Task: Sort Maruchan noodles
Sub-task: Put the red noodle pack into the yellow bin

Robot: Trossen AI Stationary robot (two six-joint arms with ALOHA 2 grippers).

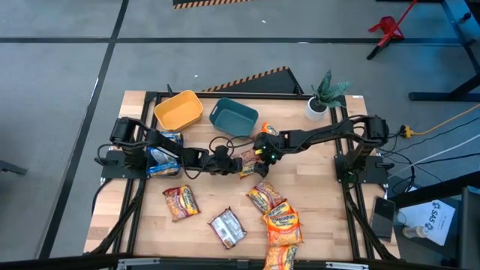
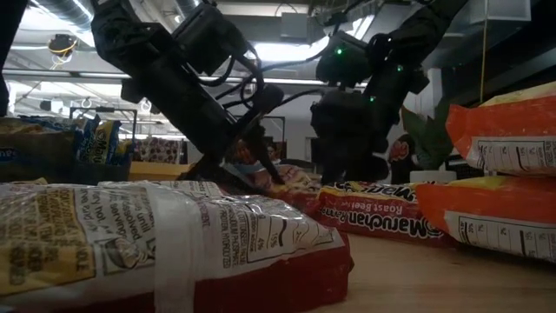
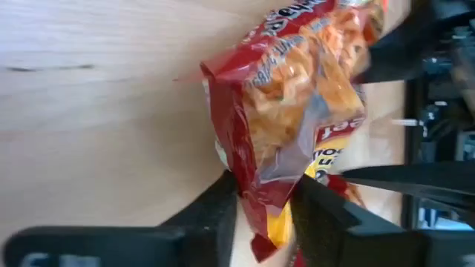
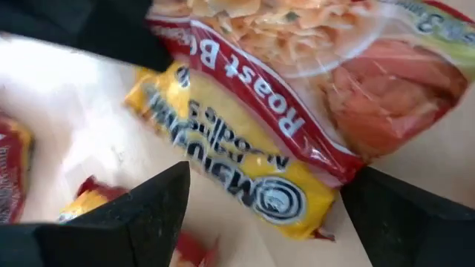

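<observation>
A red Maruchan roast beef noodle packet [image 1: 247, 166] lies at the table's middle between my two grippers. My left gripper [image 1: 229, 163] reaches in from the left and is shut on the packet's near end [image 3: 256, 196]. My right gripper [image 4: 274, 222] comes from the right and hangs open over the packet's yellow-printed other end [image 4: 245, 178], one finger on either side; I see no touch. More packets lie near the front edge: a red one [image 1: 180, 201], a silver one [image 1: 227, 227] and orange ones [image 1: 281, 223]. Blue packets [image 1: 161, 159] sit under my left arm. My left gripper pinches the red packet's crimped end edge [image 3: 252, 211] between its two fingers [image 3: 215, 211]. It comes from the table's left, slanting down. The packet stands on edge between the fingers and stretches away toward my right gripper; whether it is clear of the table I cannot tell.
A yellow bin [image 1: 178, 110] and a teal bin [image 1: 233, 118] stand at the far side, behind the grippers. A potted plant [image 1: 324, 96] is at the far right corner. Bare wood shows at the front left and right of the packets.
</observation>
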